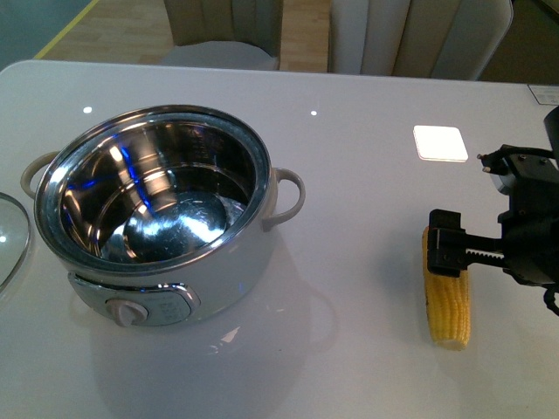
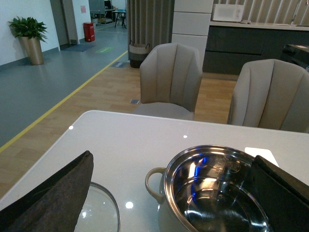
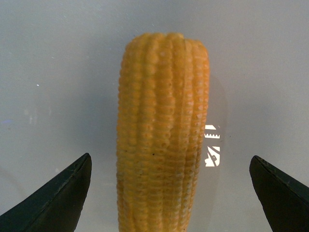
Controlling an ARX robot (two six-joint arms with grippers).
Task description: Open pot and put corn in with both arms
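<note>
Remote view of the workspace, with every place given from the pot. The pot stands on the white table with its steel bowl uncovered and bare inside, its control dial facing me and a cream loop handle on each side. A glass lid lies flat on the table just left of the pot, only its edge showing in the front view. The corn lies flat on the table well to the right of the pot, clear of it, its length running from my side toward the far side. The right gripper hangs over the far part of the cob. In the right wrist view I see this gripper spread wide, one finger on either side of the corn and neither touching it. The left gripper does not show in the front view. In the left wrist view its two fingers stand far apart with nothing between them, and past them I see the pot and the glass lid. Beyond the pot, at the far edge of the table, stand two beige chairs. A bright square reflection marks the tabletop to the right of the pot, farther from me than the corn.
</note>
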